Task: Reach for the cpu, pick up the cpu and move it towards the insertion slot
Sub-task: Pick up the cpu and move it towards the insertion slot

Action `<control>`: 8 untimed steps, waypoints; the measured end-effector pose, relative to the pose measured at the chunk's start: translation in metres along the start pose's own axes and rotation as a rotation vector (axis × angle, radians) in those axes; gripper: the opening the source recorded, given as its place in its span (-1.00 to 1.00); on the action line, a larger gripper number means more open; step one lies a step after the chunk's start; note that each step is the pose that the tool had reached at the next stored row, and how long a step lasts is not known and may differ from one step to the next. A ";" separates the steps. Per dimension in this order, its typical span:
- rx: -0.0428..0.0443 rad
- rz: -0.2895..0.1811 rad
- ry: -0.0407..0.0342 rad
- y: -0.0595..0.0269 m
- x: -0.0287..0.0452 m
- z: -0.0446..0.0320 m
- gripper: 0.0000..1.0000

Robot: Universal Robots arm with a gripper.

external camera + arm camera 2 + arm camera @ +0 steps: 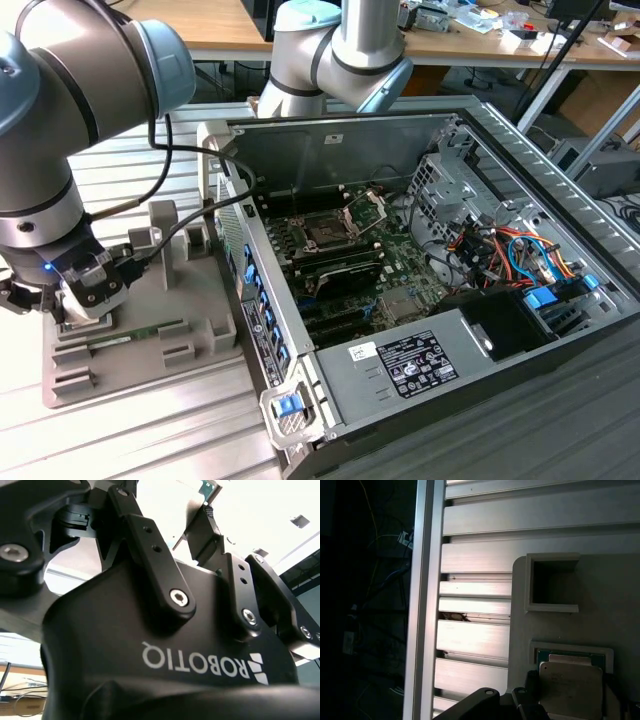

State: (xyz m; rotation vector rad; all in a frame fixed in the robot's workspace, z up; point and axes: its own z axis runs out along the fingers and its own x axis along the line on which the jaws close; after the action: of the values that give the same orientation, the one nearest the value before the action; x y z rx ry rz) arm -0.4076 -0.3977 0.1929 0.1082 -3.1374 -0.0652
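The cpu point(570, 682), a silvery square on a green board, lies in a square recess of the grey holder block point(620, 605). My gripper point(572, 702) is low over it, with a dark finger point(532, 690) tight against each side edge. In the exterior view the gripper point(55, 305) is down at the grey holder point(150, 350) on that view's left. The insertion slot point(326, 232), a dark square in a silver frame with its bracket raised, sits on the motherboard inside the open computer case point(400, 130). The gripper's black housing point(150, 645) is seen up close in the second wrist view.
A second, empty square recess point(554, 582) lies beside the cpu's. A green memory stick point(135, 335) rests on the holder. Ribbed aluminium table slats point(475, 640) surround it, with a dark drop past the table edge point(422, 600). Cables and drive bays point(500, 250) fill the case's right.
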 end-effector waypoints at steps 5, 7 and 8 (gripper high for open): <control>0.0001 0.000 0.0000 0.0001 0.0000 -0.0018 0.10; 0.0000 0.000 0.0000 0.0001 0.0000 -0.0024 0.10; 0.0000 0.000 0.0000 0.0001 0.0000 -0.0028 0.10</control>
State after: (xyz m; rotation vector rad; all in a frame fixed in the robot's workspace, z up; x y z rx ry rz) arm -0.4077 -0.3977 0.1958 0.1082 -3.1374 -0.0652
